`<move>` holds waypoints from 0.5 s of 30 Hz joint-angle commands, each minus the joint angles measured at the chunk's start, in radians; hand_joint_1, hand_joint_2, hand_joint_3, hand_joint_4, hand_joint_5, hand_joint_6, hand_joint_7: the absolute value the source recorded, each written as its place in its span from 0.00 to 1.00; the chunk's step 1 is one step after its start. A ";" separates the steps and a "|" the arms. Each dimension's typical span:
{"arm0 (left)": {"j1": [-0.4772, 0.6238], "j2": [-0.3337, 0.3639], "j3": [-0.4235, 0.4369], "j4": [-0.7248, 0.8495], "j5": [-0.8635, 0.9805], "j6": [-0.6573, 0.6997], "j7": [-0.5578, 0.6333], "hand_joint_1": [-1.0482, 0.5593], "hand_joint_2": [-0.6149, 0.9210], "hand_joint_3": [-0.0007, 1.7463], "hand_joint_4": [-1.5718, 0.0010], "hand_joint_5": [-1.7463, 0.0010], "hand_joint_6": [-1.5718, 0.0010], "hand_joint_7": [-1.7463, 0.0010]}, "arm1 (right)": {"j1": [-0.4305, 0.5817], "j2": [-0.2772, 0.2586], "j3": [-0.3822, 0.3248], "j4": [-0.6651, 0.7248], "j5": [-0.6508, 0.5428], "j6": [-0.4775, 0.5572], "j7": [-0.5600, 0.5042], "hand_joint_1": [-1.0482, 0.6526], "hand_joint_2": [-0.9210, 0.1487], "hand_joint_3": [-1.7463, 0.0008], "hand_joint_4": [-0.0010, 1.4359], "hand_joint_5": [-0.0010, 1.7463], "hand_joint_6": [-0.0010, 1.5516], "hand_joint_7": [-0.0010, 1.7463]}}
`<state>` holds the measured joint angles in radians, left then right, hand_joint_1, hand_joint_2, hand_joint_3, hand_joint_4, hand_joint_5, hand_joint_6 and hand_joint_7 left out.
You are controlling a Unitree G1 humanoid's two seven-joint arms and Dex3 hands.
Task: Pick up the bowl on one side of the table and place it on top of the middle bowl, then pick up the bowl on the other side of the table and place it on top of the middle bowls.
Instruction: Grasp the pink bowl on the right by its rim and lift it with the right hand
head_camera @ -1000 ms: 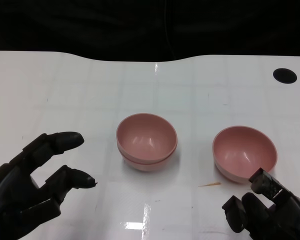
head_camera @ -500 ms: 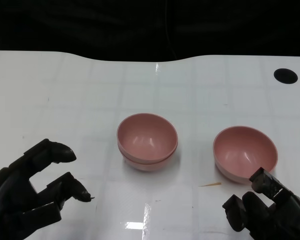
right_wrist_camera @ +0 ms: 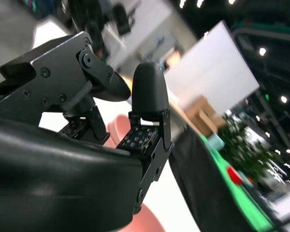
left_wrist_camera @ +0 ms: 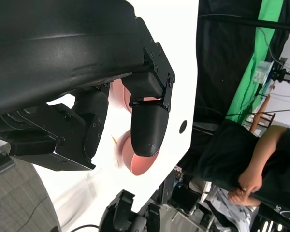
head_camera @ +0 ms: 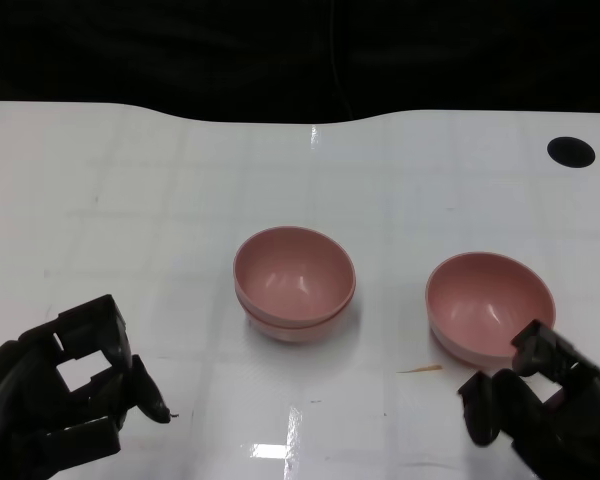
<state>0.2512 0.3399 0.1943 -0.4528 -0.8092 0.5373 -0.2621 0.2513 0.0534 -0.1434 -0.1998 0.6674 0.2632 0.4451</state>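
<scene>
On a white counter (head_camera: 130, 180), one pink bowl already sits nested in the middle bowl (head_camera: 294, 280), so the second step is in hand: the right hand (head_camera: 540, 405), fingers shut and empty, must grasp the right-side bowl (head_camera: 490, 305) just beyond it, while the left hand (head_camera: 65, 390) rests curled, holding nothing.

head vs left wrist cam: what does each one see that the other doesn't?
Head view only: the stacked middle bowls in full, the table's far edge, and the left hand's curled fingers from above. Left wrist view only: a person in dark clothes beside the table, and green backdrop. Both: the right-side bowl, the table's dark hole, the right hand.
</scene>
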 commanded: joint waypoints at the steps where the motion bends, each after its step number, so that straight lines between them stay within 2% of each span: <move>1: -0.011 0.001 0.010 0.021 0.017 -0.007 -0.027 0.80 1.00 0.82 0.33 0.00 0.48 0.00 | 0.006 0.052 0.017 -0.006 -0.204 -0.288 -0.063 0.58 0.38 0.44 0.67 0.90 0.62 0.69; 3: -0.011 -0.001 0.011 0.018 0.026 -0.005 -0.023 0.80 1.00 0.82 0.33 0.00 0.48 0.00 | -0.006 0.083 0.019 0.038 -0.327 -0.482 -0.103 0.58 0.31 0.48 0.67 0.88 0.59 0.69; 5: -0.011 -0.003 0.011 0.016 0.033 -0.007 -0.024 0.80 1.00 0.82 0.33 0.00 0.48 0.00 | -0.016 0.106 0.016 0.069 -0.398 -0.599 -0.146 0.54 0.21 0.60 0.66 0.79 0.58 0.60; 6: -0.012 -0.002 0.010 0.017 0.037 -0.008 -0.027 0.80 1.00 0.82 0.33 0.00 0.48 0.00 | -0.019 0.112 0.013 0.075 -0.421 -0.627 -0.170 0.51 0.15 0.67 0.65 0.73 0.60 0.52; 8: -0.017 -0.001 0.014 0.027 0.033 -0.014 -0.051 0.80 1.00 0.82 0.32 0.00 0.48 0.00 | -0.032 0.100 0.007 0.093 -0.493 -0.677 -0.220 0.46 0.04 0.81 0.69 0.56 0.68 0.29; 10: -0.021 0.002 0.021 0.036 0.025 -0.016 -0.079 0.80 0.99 0.86 0.28 0.00 0.45 0.00 | -0.053 0.050 -0.002 0.129 -0.597 -0.743 -0.256 0.35 0.01 0.83 0.70 0.23 0.68 0.07; 11: -0.022 0.003 0.023 0.034 0.027 -0.013 -0.079 0.80 0.98 0.87 0.27 0.00 0.44 0.00 | -0.061 0.018 -0.004 0.144 -0.666 -0.771 -0.277 0.32 0.00 0.82 0.68 0.15 0.65 0.04; 12: -0.021 0.004 0.025 0.028 0.032 -0.008 -0.075 0.80 0.97 0.87 0.27 0.00 0.44 0.00 | -0.066 -0.010 -0.004 0.151 -0.740 -0.790 -0.304 0.28 0.00 0.80 0.60 0.08 0.59 0.02; 13: -0.020 0.006 0.025 0.021 0.039 -0.005 -0.068 0.80 0.97 0.87 0.27 0.00 0.44 0.00 | -0.064 -0.045 -0.002 0.141 -0.841 -0.787 -0.337 0.26 0.00 0.78 0.55 0.04 0.55 0.01; 14: -0.019 0.006 0.027 0.014 0.038 0.003 -0.061 0.81 0.97 0.87 0.27 0.00 0.44 0.00 | -0.053 -0.078 0.005 0.105 -0.959 -0.746 -0.364 0.21 0.00 0.74 0.46 0.02 0.49 0.00; 15: -0.020 0.006 0.029 0.010 0.036 0.009 -0.056 0.81 0.99 0.85 0.28 0.00 0.45 0.00 | -0.045 -0.101 0.011 0.077 -1.047 -0.712 -0.386 0.12 0.00 0.70 0.30 0.01 0.38 0.00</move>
<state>0.2421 0.3357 0.2059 -0.4290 -0.7766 0.5347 -0.3267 0.1943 0.0027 -0.1319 -0.0779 -0.2552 -0.4878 0.0959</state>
